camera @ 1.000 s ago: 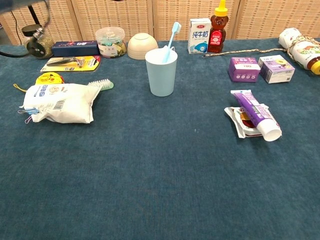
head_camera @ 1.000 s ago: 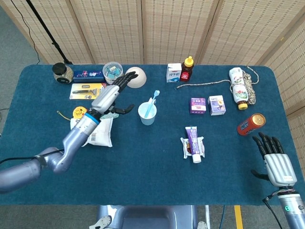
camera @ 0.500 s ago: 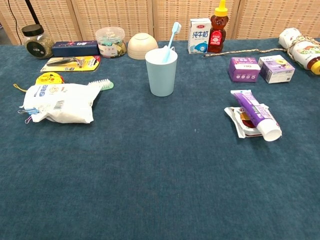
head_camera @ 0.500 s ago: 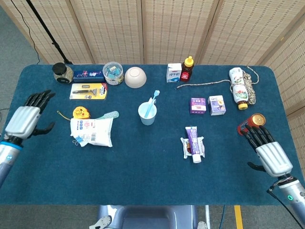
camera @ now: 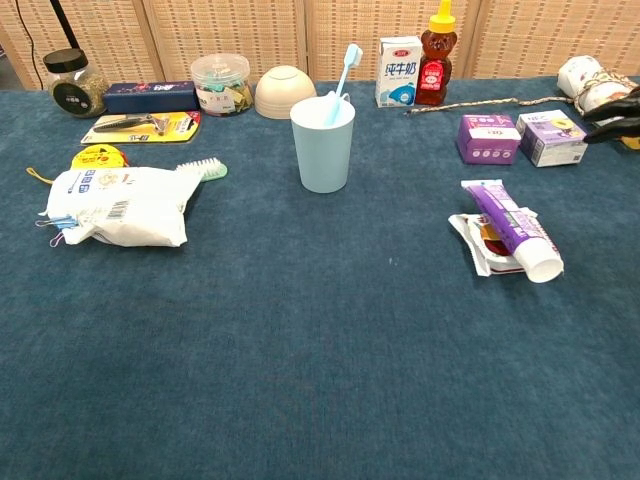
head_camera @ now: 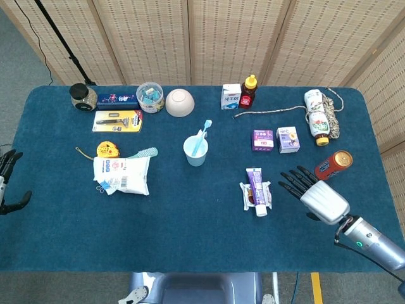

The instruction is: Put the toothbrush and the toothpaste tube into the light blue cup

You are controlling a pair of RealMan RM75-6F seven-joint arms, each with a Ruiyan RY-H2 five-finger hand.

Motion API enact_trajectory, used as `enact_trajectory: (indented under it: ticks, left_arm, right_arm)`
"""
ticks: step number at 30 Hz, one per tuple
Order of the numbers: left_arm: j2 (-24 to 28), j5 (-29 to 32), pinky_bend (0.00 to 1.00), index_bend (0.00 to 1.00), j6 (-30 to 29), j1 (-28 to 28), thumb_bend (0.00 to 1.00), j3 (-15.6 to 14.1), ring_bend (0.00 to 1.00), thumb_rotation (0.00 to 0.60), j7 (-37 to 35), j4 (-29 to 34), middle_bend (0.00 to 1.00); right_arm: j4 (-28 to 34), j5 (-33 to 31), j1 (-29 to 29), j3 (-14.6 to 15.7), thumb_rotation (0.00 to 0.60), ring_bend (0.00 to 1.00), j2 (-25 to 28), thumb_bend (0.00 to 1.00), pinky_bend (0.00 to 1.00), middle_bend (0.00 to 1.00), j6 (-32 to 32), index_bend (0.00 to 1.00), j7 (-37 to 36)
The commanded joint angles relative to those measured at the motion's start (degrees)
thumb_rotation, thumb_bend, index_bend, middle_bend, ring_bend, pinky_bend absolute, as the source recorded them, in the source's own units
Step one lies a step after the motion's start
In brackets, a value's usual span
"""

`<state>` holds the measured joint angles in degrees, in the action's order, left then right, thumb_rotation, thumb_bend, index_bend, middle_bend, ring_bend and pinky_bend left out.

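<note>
The toothbrush (head_camera: 202, 137) already stands in the light blue cup (head_camera: 195, 152) near table (head_camera: 190, 240) centre, handle leaning up toward the back. The toothpaste tube (head_camera: 257, 190) is still out: it lies flat w/ cap end toward the front, on top of a small white packet (head_camera: 245, 196), right of the cup and well apart from it.

Right hand (head_camera: 314, 193) hovers just right of the tube, fingers spread and pointing at it, holding nothing, not touching. In chest view only its dark fingertips (camera: 612, 112) poke in at the right edge. Left hand (head_camera: 7, 182) is barely in frame at the far left edge of head view; a few dark fingers show, prob. apart and empty, but too little is visible to be sure.

Other stuff: white pouch (head_camera: 123, 174) w/ a green brush (head_camera: 145, 152) at its top edge, left of the cup. Red can (head_camera: 333, 164) standing upright, just behind the right hand. Two purple boxes (head_camera: 274, 140) side by side behind the tube. Milk carton (head_camera: 231, 96) and honey bottle (head_camera: 249, 91) along the back.
</note>
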<state>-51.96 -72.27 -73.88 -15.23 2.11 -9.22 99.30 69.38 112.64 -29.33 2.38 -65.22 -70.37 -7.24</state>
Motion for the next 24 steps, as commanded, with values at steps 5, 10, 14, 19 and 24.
enact_trajectory:
  ticks: [5,10,14,19,24]
  left_arm:
    - [-0.7,-2.5,0.00,0.00,-1.0,1.1,0.34,-0.6,0.00,0.600,2.4,2.6,0.00]
    - [-1.0,-2.9,0.00,0.00,-0.1,0.9,0.34,-0.5,0.00,0.600,3.6,2.7,0.00]
    - [-1.4,-2.3,0.00,0.00,0.5,0.8,0.34,-0.1,0.00,0.600,4.8,2.9,0.00]
    - [-1.6,-2.0,0.00,0.00,1.1,0.8,0.34,0.2,0.00,0.600,5.5,3.2,0.00]
    - [-1.7,-1.9,0.00,0.00,1.5,0.8,0.34,0.5,0.00,0.600,6.1,3.2,0.00]
  right_arm:
    - [-1.6,6.0,-8.9,1.8,0.600,0.00,-2.3,0.00,0.00,0.00,7.9,0.00,6.8]
    - [-2.6,7.4,-12.1,3.0,0.600,0.00,-3.5,0.00,0.00,0.00,9.7,0.00,6.2]
    - [-2.3,8.1,-14.7,3.5,0.600,0.00,-4.1,0.00,0.00,0.00,10.4,0.00,6.2]
    - [-1.5,8.7,-17.8,3.9,0.600,0.00,-4.5,0.00,0.00,0.00,13.3,0.00,7.7]
    - [-1.9,8.3,-20.3,4.8,0.600,0.00,-5.8,0.00,0.00,0.00,16.7,0.00,8.9]
